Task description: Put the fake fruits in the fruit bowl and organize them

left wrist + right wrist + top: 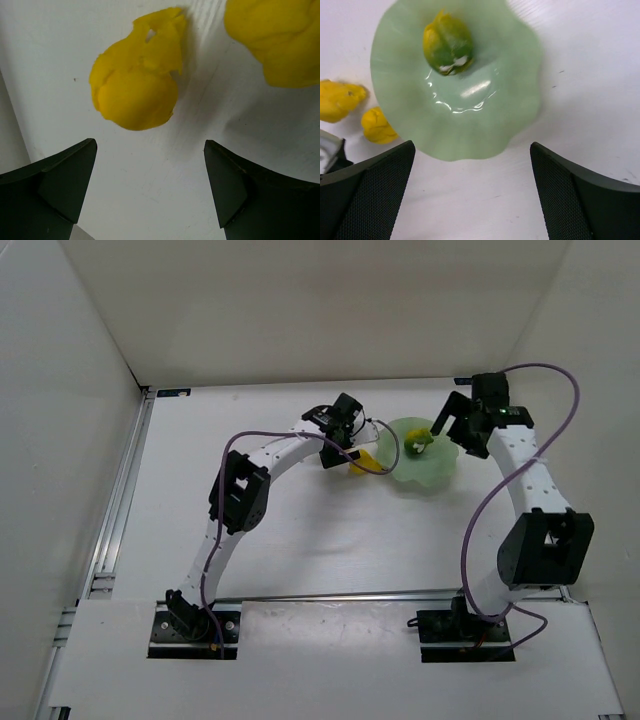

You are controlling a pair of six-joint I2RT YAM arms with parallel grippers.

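Observation:
The fruit bowl (520,65), pale mint green with a wavy rim, stands on the white table (300,540). One green and yellow fake fruit (447,42) with a white patch lies inside it, also visible in the top view (420,440). Two yellow fake fruits (337,100) (377,125) rest on the table just left of the bowl (430,468). My right gripper (471,146) hangs open above the bowl's right rim, holding nothing. My left gripper (150,145) is open and empty, just short of one yellow fruit (135,85); the other yellow fruit (277,40) lies to its right.
White walls enclose the table on the left, back and right. A metal rail (120,500) runs along the left edge. Both arm bases (195,625) (465,625) sit at the near edge.

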